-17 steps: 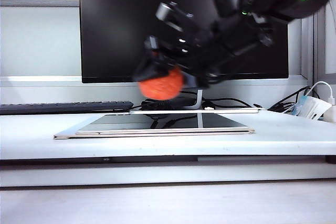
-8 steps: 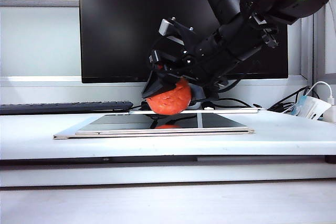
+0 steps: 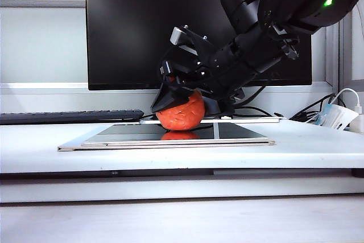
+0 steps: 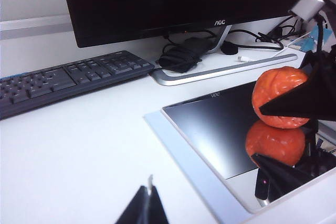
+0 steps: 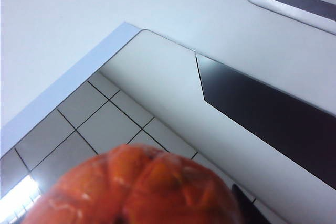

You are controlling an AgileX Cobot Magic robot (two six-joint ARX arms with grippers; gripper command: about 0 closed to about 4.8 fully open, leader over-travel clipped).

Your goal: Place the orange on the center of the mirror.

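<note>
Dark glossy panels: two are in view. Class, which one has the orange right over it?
The mirror, the thin pale-rimmed panel lying flat on the table; the right gripper holds the orange over it. The monitor stands upright behind.

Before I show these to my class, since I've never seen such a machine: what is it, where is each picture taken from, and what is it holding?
It is a two-armed robot. One picture comes from a camera facing the table, the others from a camera on each wrist. On the white table lie a flat mirror, a keyboard and a monitor behind. The right gripper holds the orange low over the mirror, which reflects it. The left gripper waits apart, its fingers together and empty.
</note>
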